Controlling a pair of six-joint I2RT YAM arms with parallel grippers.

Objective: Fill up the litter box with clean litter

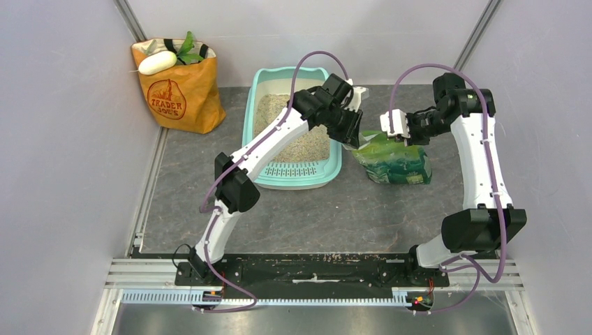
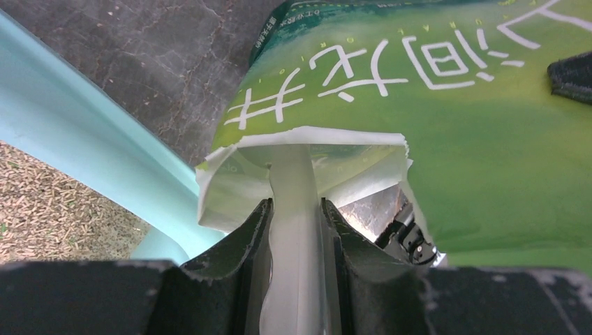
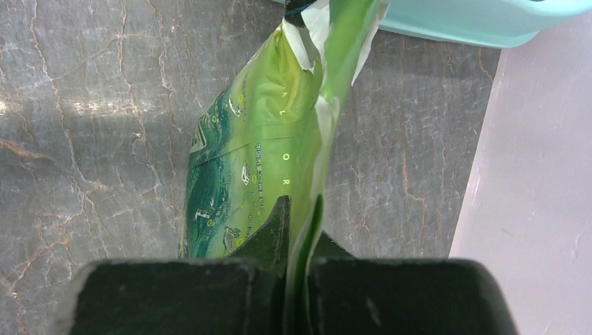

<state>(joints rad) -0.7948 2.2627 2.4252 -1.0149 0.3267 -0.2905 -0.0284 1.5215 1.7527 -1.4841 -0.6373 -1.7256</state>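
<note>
The mint-teal litter box (image 1: 253, 115) lies at the back centre, with beige clean litter (image 1: 269, 112) spread over its floor. Its rim (image 2: 70, 139) and some litter (image 2: 42, 209) show in the left wrist view. A green printed bag (image 1: 391, 162) stands just right of the box. My left gripper (image 1: 351, 129) (image 2: 297, 204) is shut on a translucent scoop handle (image 2: 292, 174) that runs into the bag's torn mouth (image 2: 307, 143). The scoop's bowl is hidden inside. My right gripper (image 1: 391, 125) (image 3: 304, 213) is shut on the bag's upper edge (image 3: 314, 132), holding it up.
An orange paper grocery bag (image 1: 178, 91) with a white vegetable and greens stands at the back left. Grey walls close in both sides. The litter box corner (image 3: 475, 17) sits just left of the green bag. Dark stone tabletop (image 1: 335, 216) stretches toward the arm bases.
</note>
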